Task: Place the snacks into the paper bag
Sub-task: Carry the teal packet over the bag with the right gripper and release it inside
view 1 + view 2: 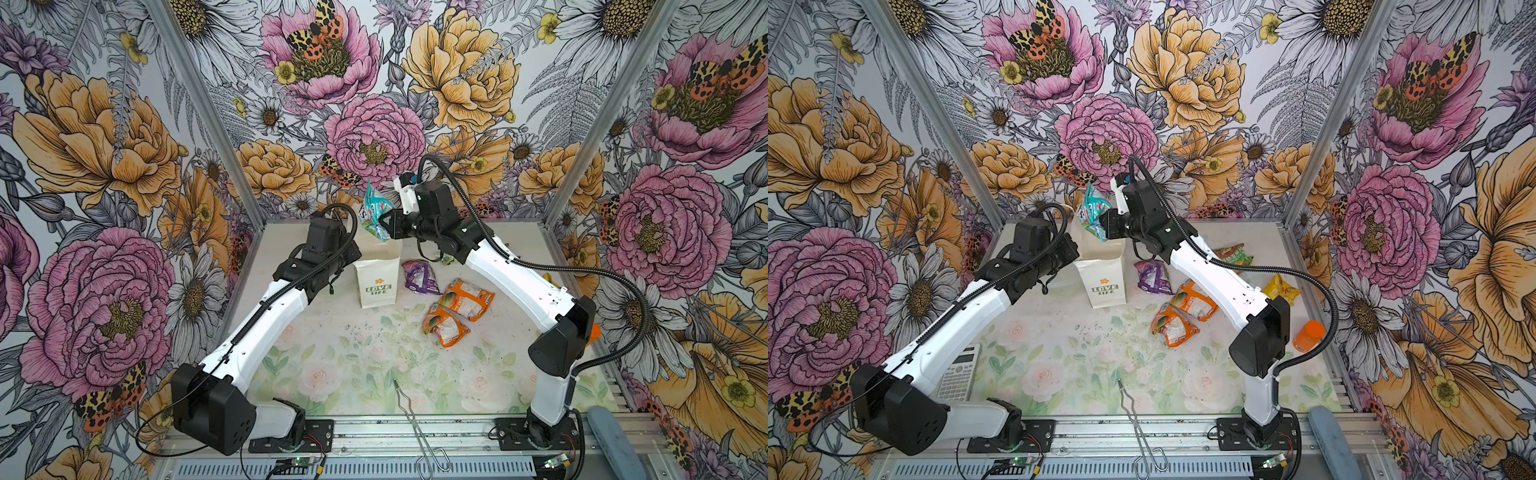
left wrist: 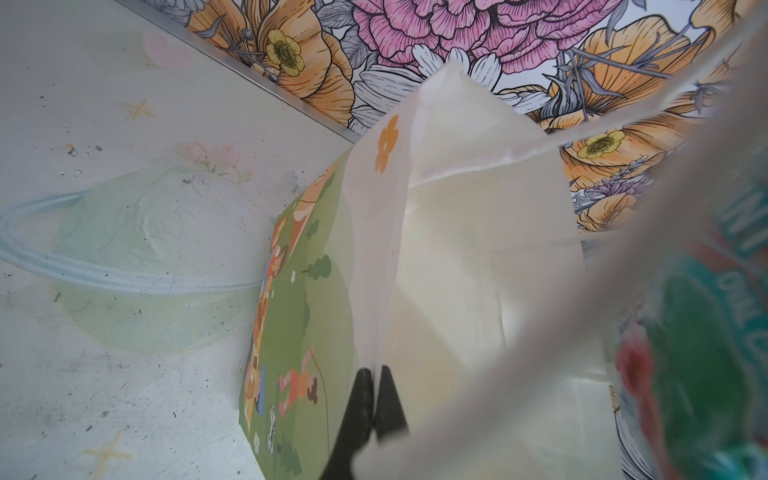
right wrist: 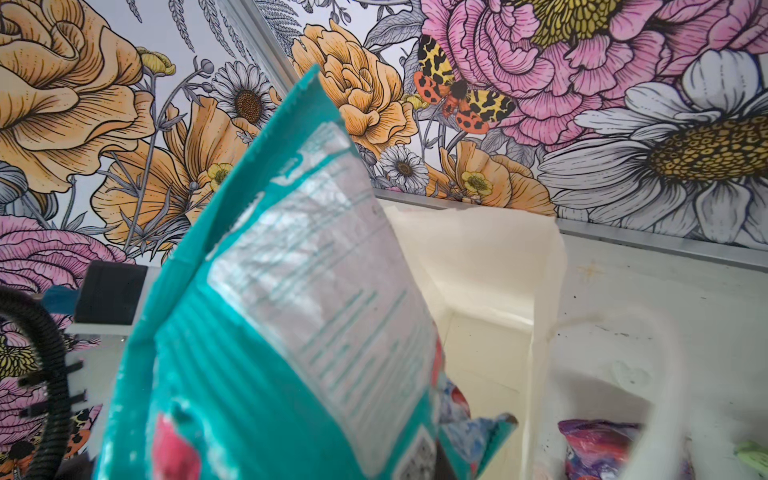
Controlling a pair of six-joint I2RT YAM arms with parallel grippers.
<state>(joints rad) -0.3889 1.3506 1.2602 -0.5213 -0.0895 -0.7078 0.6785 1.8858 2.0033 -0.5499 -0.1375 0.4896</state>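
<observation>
The white paper bag [image 1: 377,283] [image 1: 1106,284] stands open at the back middle of the table. My left gripper [image 2: 375,372] is shut on its rim, pinching the edge beside the green printed side. Just above the bag's mouth hangs a teal snack packet [image 1: 374,212] [image 1: 1094,211] [image 3: 291,311], with my right gripper [image 1: 386,227] [image 1: 1104,226] shut on its lower end. On the table right of the bag lie a purple packet [image 1: 420,276], two orange-and-white packets [image 1: 467,299] [image 1: 444,328], a green-and-orange one [image 1: 1233,253], a yellow one [image 1: 1281,289] and a tiny green one [image 1: 448,261].
An orange bottle [image 1: 1308,336] stands by the right arm's elbow. A white calculator [image 1: 959,372] lies under the left arm. Wire tongs [image 1: 415,424] rest across the front edge, and a grey-blue pad [image 1: 615,440] lies at the front right. Flowered walls close in three sides.
</observation>
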